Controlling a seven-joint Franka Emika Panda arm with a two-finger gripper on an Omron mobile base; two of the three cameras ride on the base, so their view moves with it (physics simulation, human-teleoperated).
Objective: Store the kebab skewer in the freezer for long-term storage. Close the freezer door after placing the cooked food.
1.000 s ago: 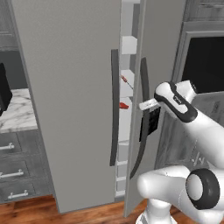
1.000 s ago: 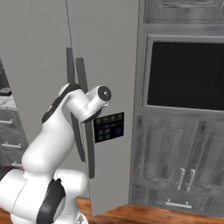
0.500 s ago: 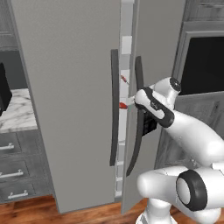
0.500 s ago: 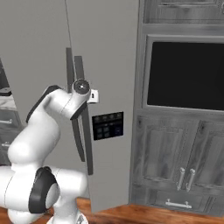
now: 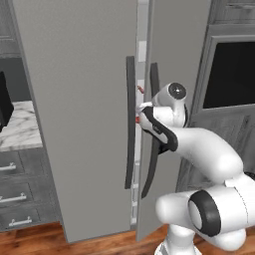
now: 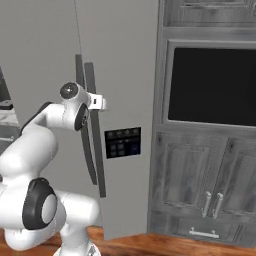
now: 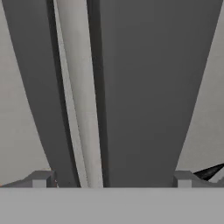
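**Gripper at the freezer door handle, door nearly shut**

The tall matte-grey fridge point(image 5: 79, 99) stands with its two doors almost flush; the freezer door point(image 6: 125, 75), the narrower one bearing the black control panel point(image 6: 122, 143), hangs slightly ajar, leaving a thin vertical gap through which a strip of the white freezer point(image 5: 143, 55) interior shows. The white arm point(image 5: 199, 149) reaches up from the base to the two long dark handles; the gripper point(image 7: 111, 179) sits right at the freezer door handle point(image 5: 153, 129), and in the hand view its two fingertips point(image 7: 41, 178) stand wide apart on either side of the broad dark bar, with the paler gap and the wider door's handle point(image 5: 130, 119) just to one side; the fingertips flank the bar, but whether they touch it I cannot tell.

A small red-orange speck point(image 5: 140, 89) shows in the gap between the doors at about the height of the gripper; it may be the chunks of the kebab skewer lying inside the freezer, though it is too small and too hidden to be sure, and the silvery stick itself cannot be made out.

To the right of the fridge a dark built-in oven point(image 6: 212, 85) is set in grey cabinetry, with panelled cabinet doors point(image 6: 200, 185) below; to the left a marble tabletop point(image 5: 17, 124) sits over grey drawers point(image 5: 20, 194); the floor point(image 6: 165, 245) is reddish wood.
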